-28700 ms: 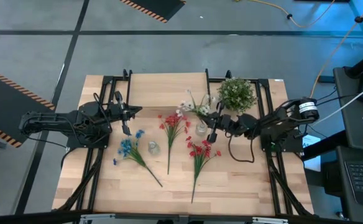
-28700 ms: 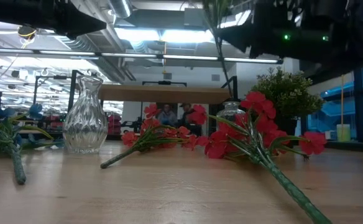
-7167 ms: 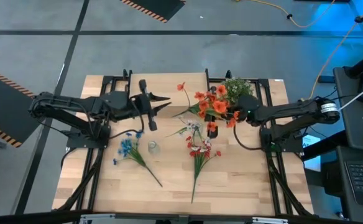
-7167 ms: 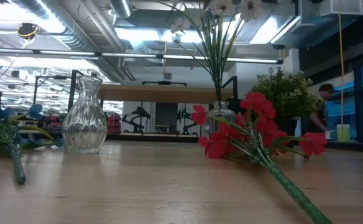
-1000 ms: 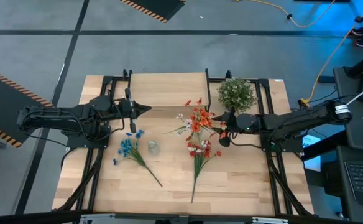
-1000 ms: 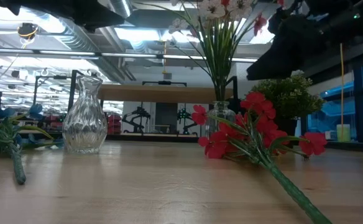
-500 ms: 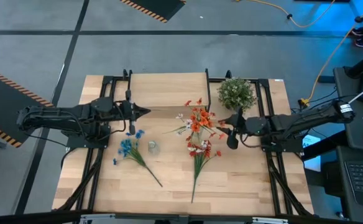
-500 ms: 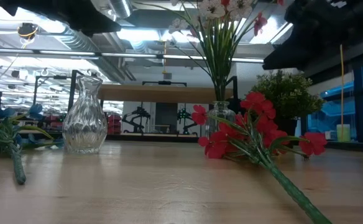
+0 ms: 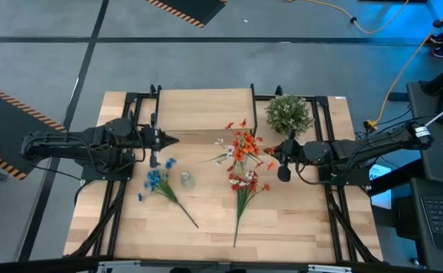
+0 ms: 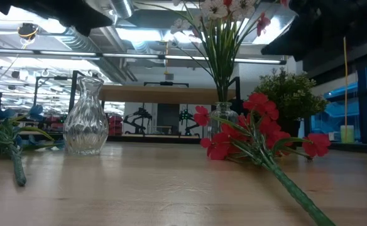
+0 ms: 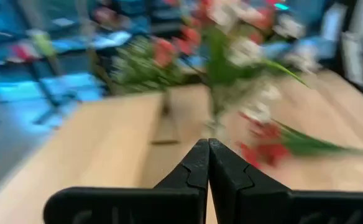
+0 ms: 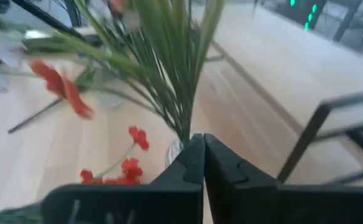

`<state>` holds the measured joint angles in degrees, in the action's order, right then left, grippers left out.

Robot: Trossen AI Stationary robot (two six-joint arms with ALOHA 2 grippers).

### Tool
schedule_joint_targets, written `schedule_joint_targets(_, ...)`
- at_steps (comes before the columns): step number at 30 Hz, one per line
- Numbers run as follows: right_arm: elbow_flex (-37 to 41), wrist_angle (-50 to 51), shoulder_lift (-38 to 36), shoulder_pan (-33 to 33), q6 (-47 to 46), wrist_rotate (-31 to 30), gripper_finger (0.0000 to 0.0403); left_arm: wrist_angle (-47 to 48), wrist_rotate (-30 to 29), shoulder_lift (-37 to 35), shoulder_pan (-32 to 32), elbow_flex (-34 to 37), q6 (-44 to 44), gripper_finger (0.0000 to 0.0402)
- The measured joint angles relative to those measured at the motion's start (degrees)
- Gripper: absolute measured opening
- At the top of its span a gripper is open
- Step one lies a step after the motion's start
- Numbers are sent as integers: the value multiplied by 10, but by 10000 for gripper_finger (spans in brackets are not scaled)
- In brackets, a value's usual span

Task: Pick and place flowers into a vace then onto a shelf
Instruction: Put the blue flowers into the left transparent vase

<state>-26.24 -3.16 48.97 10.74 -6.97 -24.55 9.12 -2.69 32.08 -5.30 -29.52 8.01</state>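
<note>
I am seeing the orange-red and white flowers [image 9: 240,145] standing in a small vase mid-desk, the red sprig [image 9: 243,189] lying just beside it. My right claw [image 9: 283,158] is hovering right of them, pressed together and empty; my left claw [image 9: 155,145] is waiting above the blue sprig [image 9: 158,182], pressed together too.

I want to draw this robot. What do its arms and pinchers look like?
Both arms are dark, nearly black, built of jointed links with thin black cables looping beside them. The left gripper and the right gripper each end in two flat, matte black fingers that narrow to a point. Faint markings show on their bases.
</note>
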Motion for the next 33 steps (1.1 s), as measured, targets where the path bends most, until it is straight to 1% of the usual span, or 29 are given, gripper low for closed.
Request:
schedule_joint_targets(2, 0, -13, 0, 0, 14, 0, 4, 20, 43, 2, 0, 0, 1, 6)
schedule_joint_targets(4, -1, -15, 0, 0, 27, 0, 6, 20, 78, 10, 0, 0, 1, 8)
schedule_joint_targets(6, 0, -24, 2, 0, 30, 0, 6, 14, 94, 16, 0, 0, -1, 9)
schedule_joint_targets(8, 0, -30, 5, 0, 30, 0, 3, 6, 88, 21, 4, 0, -20, 6)
schedule_joint_targets(10, 0, -40, 10, 0, 29, 0, 3, -5, 38, 25, 19, 0, -47, 2)
schedule_joint_targets(13, -1, -42, 17, 0, 21, 1, 4, -6, -65, 33, 56, 0, -61, 2)
schedule_joint_targets(17, 0, -43, 27, 2, 5, 1, 2, -20, -178, 50, 138, -3, -100, 1)
schedule_joint_targets(18, 0, -44, 28, 4, 0, -2, 2, -21, -219, 59, 165, -8, -107, 1)
schedule_joint_targets(22, 0, -44, 28, 26, -3, -32, 2, -20, -429, 119, 277, -44, -135, 1)
schedule_joint_targets(25, 0, -43, 28, 45, -2, -44, 2, -19, -538, 183, 352, -86, -160, 2)
schedule_joint_targets(27, 0, -43, 28, 57, -3, -44, 2, -15, -592, 232, 391, -119, -176, 1)
schedule_joint_targets(29, 0, -34, 26, 71, -4, -45, 2, -14, -631, 279, 423, -152, -202, 2)
schedule_joint_targets(33, 0, 40, 10, 103, -55, -45, 2, -11, -665, 366, 465, -214, -264, 1)
